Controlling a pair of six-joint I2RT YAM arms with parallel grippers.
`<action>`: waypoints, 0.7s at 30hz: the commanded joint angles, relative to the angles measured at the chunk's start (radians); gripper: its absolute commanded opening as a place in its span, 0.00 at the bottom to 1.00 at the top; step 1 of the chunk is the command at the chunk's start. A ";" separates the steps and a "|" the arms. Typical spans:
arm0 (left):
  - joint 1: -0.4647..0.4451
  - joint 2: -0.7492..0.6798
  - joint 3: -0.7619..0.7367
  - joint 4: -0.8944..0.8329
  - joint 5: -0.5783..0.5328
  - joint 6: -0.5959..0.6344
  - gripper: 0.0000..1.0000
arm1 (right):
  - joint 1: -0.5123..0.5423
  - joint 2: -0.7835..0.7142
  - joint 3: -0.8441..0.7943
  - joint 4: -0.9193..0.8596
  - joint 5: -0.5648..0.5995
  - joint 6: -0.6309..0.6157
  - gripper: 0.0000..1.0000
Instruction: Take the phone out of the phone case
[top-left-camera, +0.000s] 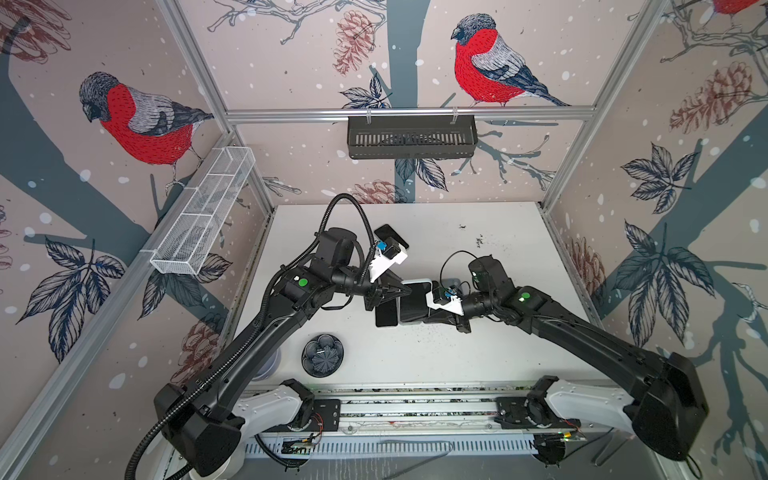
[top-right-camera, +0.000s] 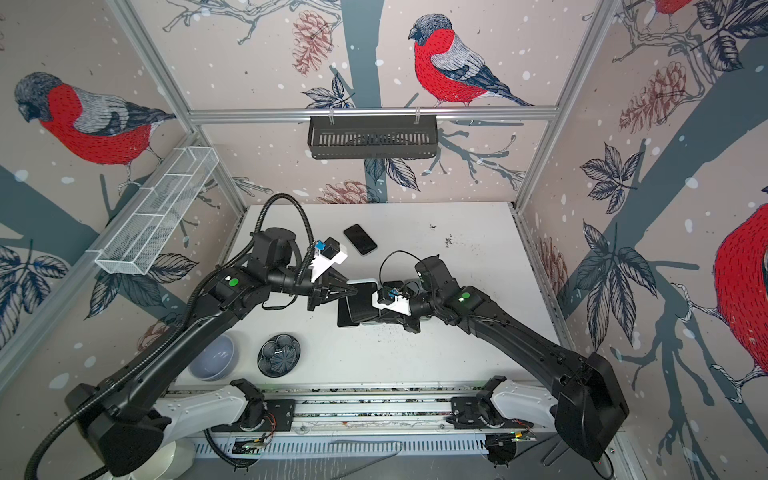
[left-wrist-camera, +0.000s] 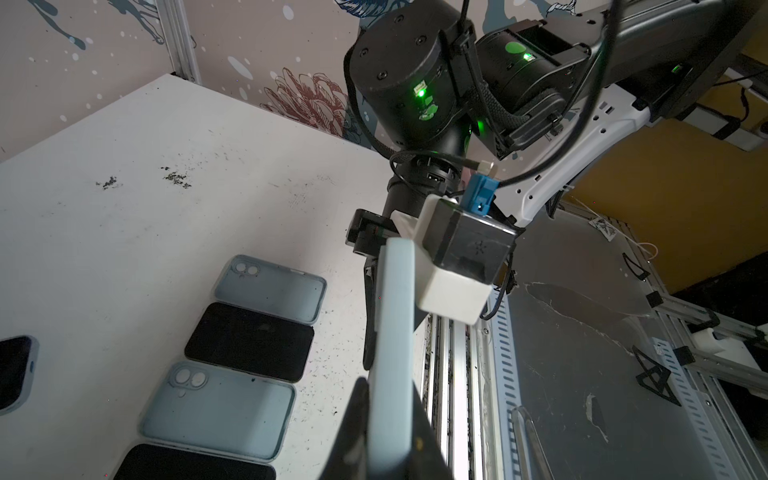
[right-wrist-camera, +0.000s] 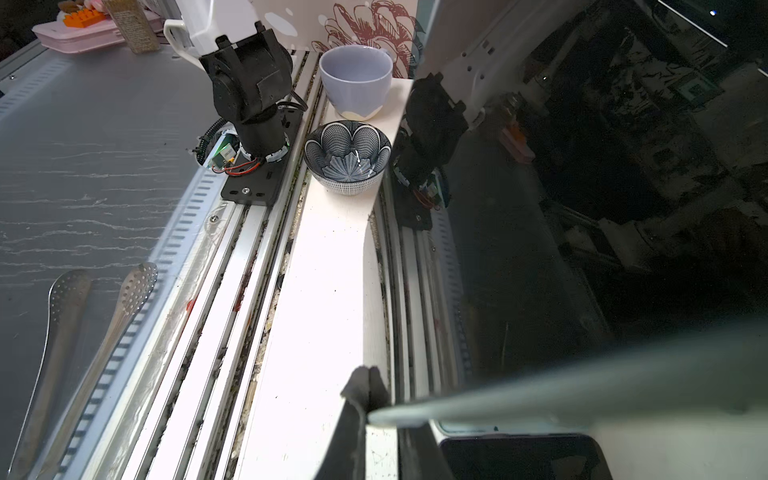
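Two clamped on pale-blue phone case (left-wrist-camera: 392, 332), L tool (top-left-camera: 401, 292), R tool (top-left-camera: 430, 318), dark phone (top-left-camera: 412, 305) prob. inside

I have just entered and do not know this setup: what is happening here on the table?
Two robot arms hold one cased phone between them above the white table. The left gripper is shut on one edge of the light blue phone case, and the right gripper is shut on its opposite edge. The phone appears to be inside it still. Beneath lie empty cases and bare phones in a row; a patterned bowl stands nearer the arms' bases.
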 joint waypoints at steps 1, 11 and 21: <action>0.001 0.013 -0.007 0.192 -0.072 -0.105 0.00 | 0.015 -0.015 0.003 0.119 -0.071 -0.075 0.03; -0.007 0.067 -0.034 0.310 -0.071 -0.182 0.00 | 0.037 -0.009 0.012 0.173 -0.070 -0.057 0.03; -0.011 0.092 -0.059 0.389 -0.062 -0.252 0.00 | 0.037 -0.046 -0.064 0.356 -0.037 0.026 0.04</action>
